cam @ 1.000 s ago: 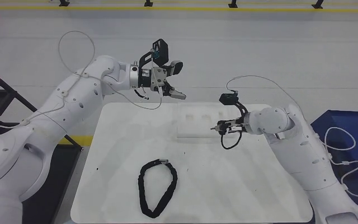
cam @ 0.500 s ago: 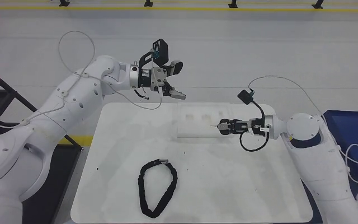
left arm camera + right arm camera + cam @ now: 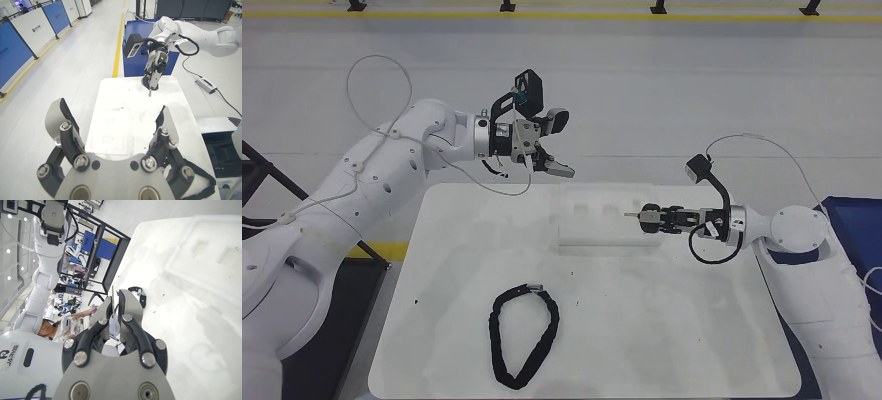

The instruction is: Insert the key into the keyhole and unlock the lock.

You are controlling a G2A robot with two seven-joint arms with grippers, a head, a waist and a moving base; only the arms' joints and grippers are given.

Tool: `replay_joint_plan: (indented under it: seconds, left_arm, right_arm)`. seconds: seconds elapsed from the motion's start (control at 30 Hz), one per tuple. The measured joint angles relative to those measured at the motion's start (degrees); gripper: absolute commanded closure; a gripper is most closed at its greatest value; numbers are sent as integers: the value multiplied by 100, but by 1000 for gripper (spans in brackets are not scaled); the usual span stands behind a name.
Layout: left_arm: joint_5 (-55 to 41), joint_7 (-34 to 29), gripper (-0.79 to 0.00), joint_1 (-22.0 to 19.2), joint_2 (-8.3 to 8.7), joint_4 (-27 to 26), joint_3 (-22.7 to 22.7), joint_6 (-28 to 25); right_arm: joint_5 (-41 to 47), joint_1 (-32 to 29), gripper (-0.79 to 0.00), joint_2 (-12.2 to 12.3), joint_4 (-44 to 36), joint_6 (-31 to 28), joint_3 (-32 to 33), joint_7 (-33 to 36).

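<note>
A black chain lock [image 3: 524,335] lies in a loop on the white table [image 3: 692,330], near its front left; its metal lock body [image 3: 534,289] is at the far end of the loop. My right gripper [image 3: 643,214] is shut on a small silver key [image 3: 631,213], held level above the table right of the middle, with the tip pointing left. The key [image 3: 113,302] stands edge-on between the right fingers, and the lock end [image 3: 140,293] lies beyond it. My left gripper [image 3: 550,163] hangs open and holds nothing, above the table's far left edge. It faces the right gripper [image 3: 152,83] and key [image 3: 150,93].
A white foam tray [image 3: 597,225] with shallow recesses lies on the table's far middle, just left of the key tip. A blue cabinet [image 3: 132,56] stands beyond the table's right end, a black frame rack [image 3: 105,256] off its left side.
The right arm has swung its elbow outward and drawn its gripper, with the key, slightly right and up from the foam tray. The left arm and lock have not moved.
</note>
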Motion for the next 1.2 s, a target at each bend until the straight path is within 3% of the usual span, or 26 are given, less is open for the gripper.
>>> replay_joint_plan:
  seconds: [0.5, 1.2]
  left_arm:
    - [0, 0, -785, 5, 0, -5, -3, 5]
    - [1250, 411, -785, 1332, 167, -102, -429, 0]
  right_arm:
    - [-3, 0, 0, 0, -1, 2, -1, 0]
    - [-3, 0, 0, 0, -1, 2, -1, 0]
